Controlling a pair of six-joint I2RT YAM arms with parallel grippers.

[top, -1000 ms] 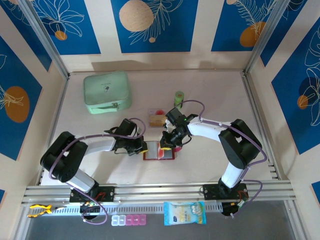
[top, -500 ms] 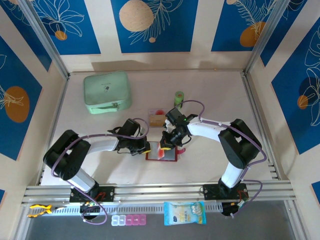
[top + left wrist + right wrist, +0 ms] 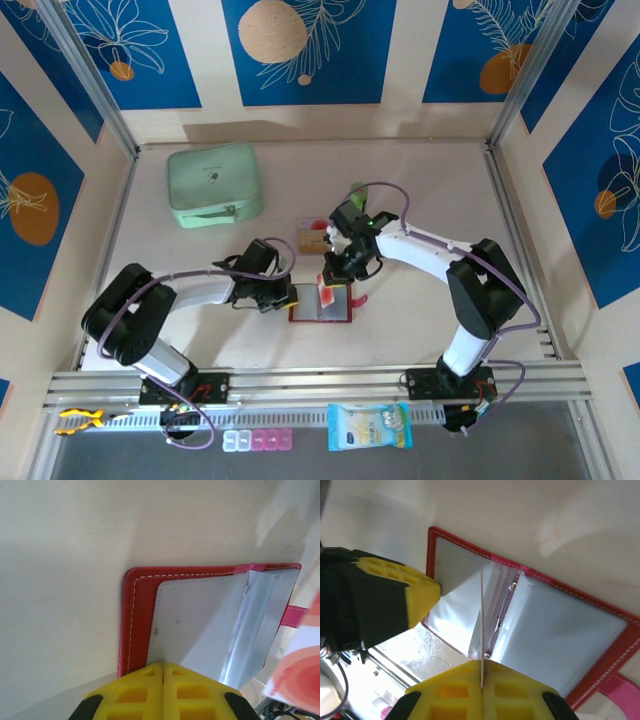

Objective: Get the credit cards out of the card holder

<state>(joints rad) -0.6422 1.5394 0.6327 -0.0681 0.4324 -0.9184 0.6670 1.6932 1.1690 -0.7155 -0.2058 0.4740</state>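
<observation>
Left fingers [image 3: 150, 692] pressed fully together, I bear down with their tips on the grey inner sleeve of the card holder [image 3: 134, 605], which lies open on the tabletop [image 3: 420, 330] between my two arms. My right fingers [image 3: 465, 692] are clamped on one thin credit card [image 3: 297, 672], held edge-on over the open holder, near its middle fold.

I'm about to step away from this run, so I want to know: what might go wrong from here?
1. The right gripper pinches the credit card by one thin edge; it may twist or slip out.
2. The left gripper, shut, presses only one sleeve of the card holder; the unpinned half may lift if the card snags.
3. A second card lies close beside the right arm and may get nudged.
</observation>
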